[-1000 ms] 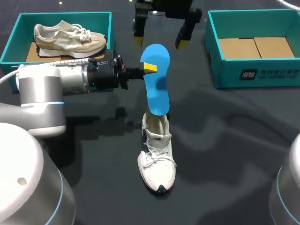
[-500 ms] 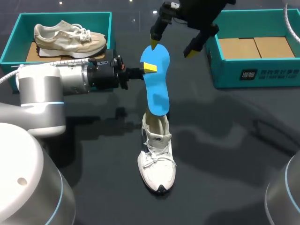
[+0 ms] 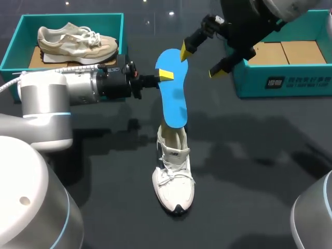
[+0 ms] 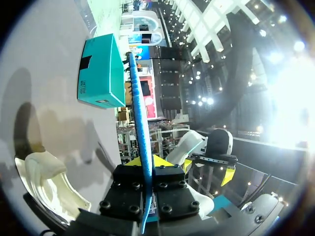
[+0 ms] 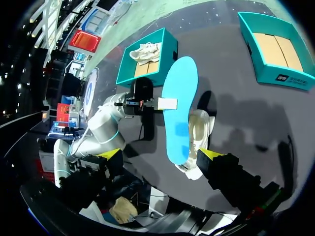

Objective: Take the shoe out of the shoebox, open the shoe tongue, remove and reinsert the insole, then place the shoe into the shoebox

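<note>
Tabletop [image 3: 249,171], dark, stretches wide on either side of the one white shoe [image 3: 174,184], which stands near the front with its toe toward the near edge. One blue insole [image 3: 174,88] rises upright from the shoe's opening, pinched near its top by the left claw [image 3: 165,75]. The right claw [image 3: 203,60] hangs spread just beside the insole's top, one tip close to its edge. Farther off are two teal boxes. The left box [image 3: 15,41] holds a beige shoe [image 3: 78,41], and the right box [image 3: 280,78] sits well apart.
</note>
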Tool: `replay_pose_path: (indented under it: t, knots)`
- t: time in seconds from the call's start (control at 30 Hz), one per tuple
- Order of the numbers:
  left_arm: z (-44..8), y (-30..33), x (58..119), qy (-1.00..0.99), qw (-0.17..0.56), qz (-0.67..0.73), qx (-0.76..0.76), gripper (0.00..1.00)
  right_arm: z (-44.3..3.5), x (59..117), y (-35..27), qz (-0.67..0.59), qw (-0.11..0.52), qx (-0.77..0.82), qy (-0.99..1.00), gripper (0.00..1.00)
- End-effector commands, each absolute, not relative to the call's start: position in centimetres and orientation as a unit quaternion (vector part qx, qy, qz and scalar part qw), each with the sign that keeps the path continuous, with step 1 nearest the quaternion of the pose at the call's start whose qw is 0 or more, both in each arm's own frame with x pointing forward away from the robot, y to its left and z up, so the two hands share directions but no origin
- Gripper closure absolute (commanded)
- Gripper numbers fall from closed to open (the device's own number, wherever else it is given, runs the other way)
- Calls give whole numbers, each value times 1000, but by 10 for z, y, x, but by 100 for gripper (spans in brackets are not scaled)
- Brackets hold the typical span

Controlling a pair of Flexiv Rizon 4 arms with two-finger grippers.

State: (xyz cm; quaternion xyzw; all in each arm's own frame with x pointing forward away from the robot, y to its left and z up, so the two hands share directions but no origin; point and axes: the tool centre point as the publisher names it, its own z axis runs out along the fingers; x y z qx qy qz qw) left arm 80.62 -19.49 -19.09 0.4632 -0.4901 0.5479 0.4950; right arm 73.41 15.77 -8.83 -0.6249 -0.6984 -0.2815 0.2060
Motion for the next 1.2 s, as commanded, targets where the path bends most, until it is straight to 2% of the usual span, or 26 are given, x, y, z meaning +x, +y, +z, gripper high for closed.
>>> replay_pose_path:
  t: [0.03, 0.3, 0.77, 1.07, 1.2]
  knots:
    - [-191, -195, 806, -490, 495, 548, 463, 100, -98, 730, 151, -395, 332, -558, -650, 0]
    - [-191, -195, 806, -490, 495, 548, 463, 100, -115, 730, 144, -436, 369, -536, -622, 0]
    - [-185, -193, 809, -520, 476, 571, 421, 100, -128, 727, 147, -458, 395, -525, -599, 0]
    - [-162, -173, 822, -570, 396, 649, 312, 100, -130, 728, 152, -459, 409, -523, -590, 0]
    - [-151, -169, 826, -592, 313, 700, 248, 100, -132, 730, 156, -458, 420, -522, -585, 0]
